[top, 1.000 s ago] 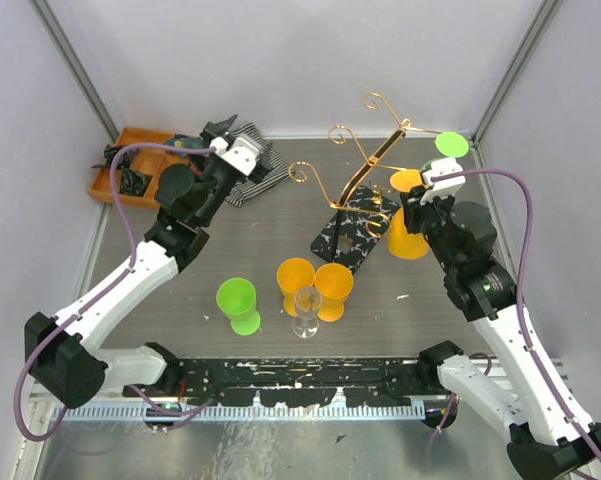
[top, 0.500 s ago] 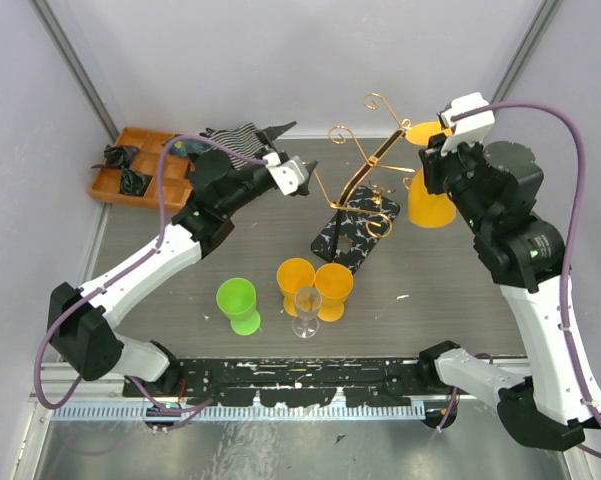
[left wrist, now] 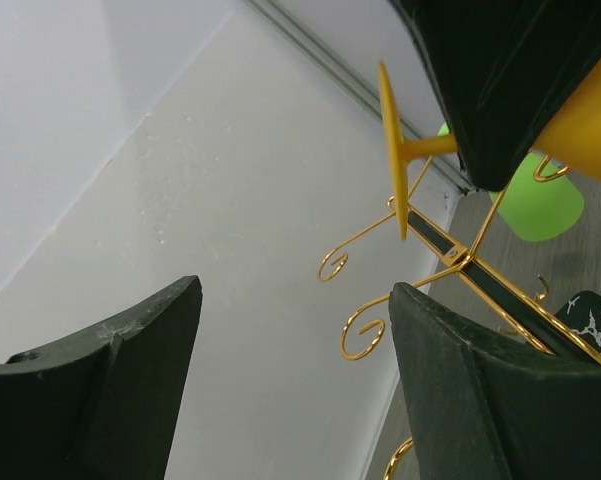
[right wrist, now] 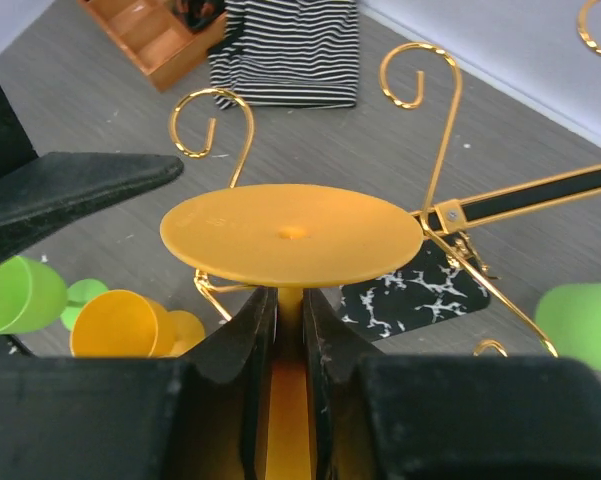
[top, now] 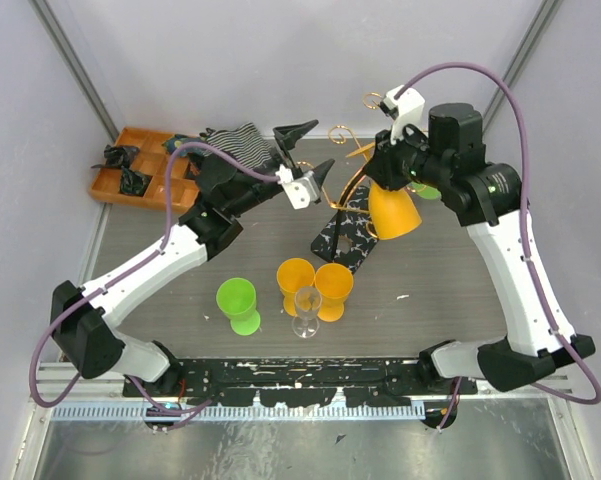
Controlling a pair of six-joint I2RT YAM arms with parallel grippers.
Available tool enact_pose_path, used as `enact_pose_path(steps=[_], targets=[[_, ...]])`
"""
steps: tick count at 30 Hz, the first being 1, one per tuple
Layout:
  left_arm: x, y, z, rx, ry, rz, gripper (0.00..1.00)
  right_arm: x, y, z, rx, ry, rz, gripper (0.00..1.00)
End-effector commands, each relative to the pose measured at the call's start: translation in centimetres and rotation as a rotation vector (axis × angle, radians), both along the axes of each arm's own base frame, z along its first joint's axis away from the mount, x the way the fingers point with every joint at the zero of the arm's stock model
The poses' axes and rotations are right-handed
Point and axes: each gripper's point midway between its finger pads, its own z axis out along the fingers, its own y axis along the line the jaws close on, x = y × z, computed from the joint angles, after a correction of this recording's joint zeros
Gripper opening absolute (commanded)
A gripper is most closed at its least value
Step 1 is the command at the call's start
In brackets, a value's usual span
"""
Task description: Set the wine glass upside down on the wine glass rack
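Note:
My right gripper [right wrist: 290, 312] is shut on the stem of an orange wine glass [right wrist: 292, 235], held upside down with its round foot on top. In the top view its bowl [top: 393, 210] hangs by the slanted gold stem of the wine glass rack [top: 352, 184], above the rack's speckled black base [top: 346, 238]. The right gripper [top: 384, 163] sits just above the bowl. Gold scroll arms [right wrist: 216, 118] curl beyond the foot. My left gripper [top: 309, 152] stands open and empty just left of the rack. In its own view, the left gripper [left wrist: 295, 290] frames a scroll arm [left wrist: 365, 335] and the orange foot [left wrist: 390, 150].
A green glass [top: 238, 303], two orange glasses [top: 314, 281] and a clear glass [top: 307, 310] stand near the table's front. A striped cloth [top: 242, 140] and an orange tray [top: 130, 170] lie at the back left. Something green [right wrist: 580, 315] shows by the rack's right side.
My right arm has lifted the orange glass from the right of the table and swung it left to the rack. The left gripper has moved right from the cloth to the rack.

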Motion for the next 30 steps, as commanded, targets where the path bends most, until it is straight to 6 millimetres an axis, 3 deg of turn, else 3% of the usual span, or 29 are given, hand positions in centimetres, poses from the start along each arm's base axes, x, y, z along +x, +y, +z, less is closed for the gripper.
enact_pose_path(steps=[1,10,30], targets=[[-0.7,-0.8,2.4,-0.03,-0.076,-0.024,0.81,-1.7,1.7,3.5,0.084,-0.039,0.108,0.01],[-1.3,-2.5,1.6,-0.01,-0.054,-0.071,0.65,-1.5,2.3,4.7,0.107,-0.074,0.135,0.01],[-2.8,-3.6,4.0,-0.117,-0.069,-0.088,0.41,-1.0,2.9,2.0,0.084,0.0,0.159,0.01]])
